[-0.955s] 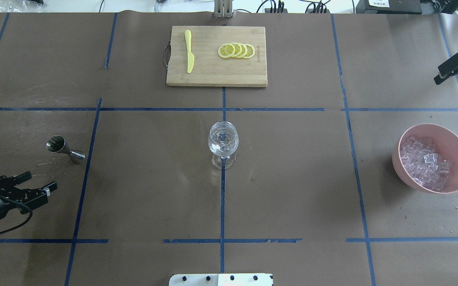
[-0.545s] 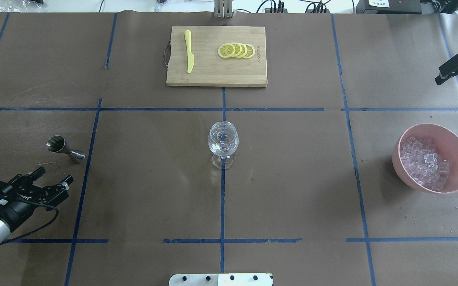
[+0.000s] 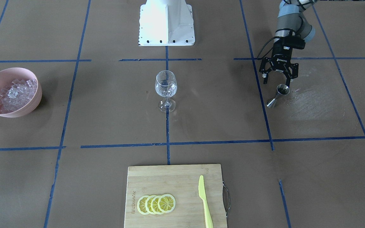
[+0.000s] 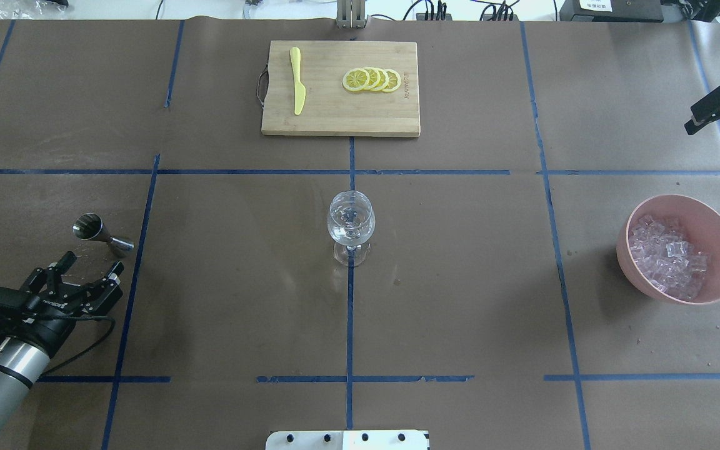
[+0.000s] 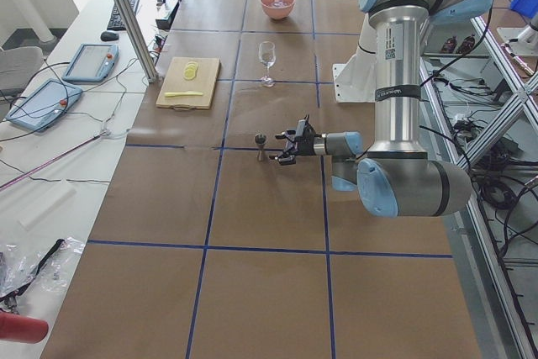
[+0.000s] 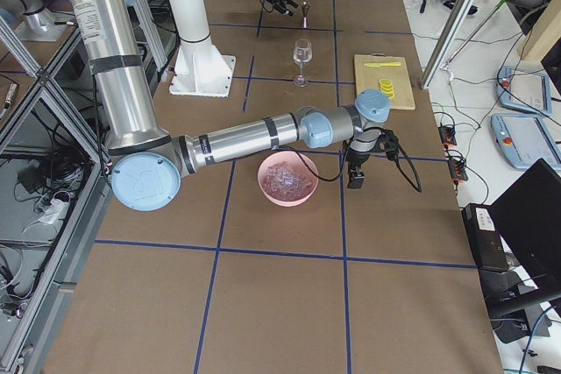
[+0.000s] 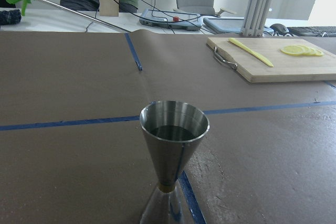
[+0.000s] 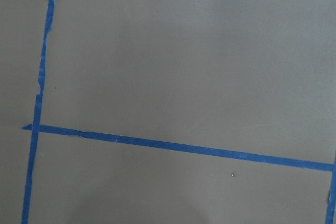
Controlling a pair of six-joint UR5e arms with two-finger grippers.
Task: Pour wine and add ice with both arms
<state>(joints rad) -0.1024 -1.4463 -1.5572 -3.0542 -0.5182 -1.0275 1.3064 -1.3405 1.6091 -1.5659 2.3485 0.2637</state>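
Steel jigger [image 4: 102, 235] is stood upright at the left of the table [image 4: 460, 300], dark liquid [image 7: 173, 132] seen in its upper cup; the left gripper [image 4: 92, 262] is held just short of it, jaws wide and empty. The ice [image 4: 666, 259] is heaped in the pink bowl [image 4: 719, 228] at far right, well apart from the glass [image 4: 350, 222]; the right gripper [image 4: 713, 127], beyond the bowl, appears spread too. The jigger could be tipped and spilled if struck on one side first, or if the flared cup were clamped rather than the waist; liquid could also be lost by tilting in transit
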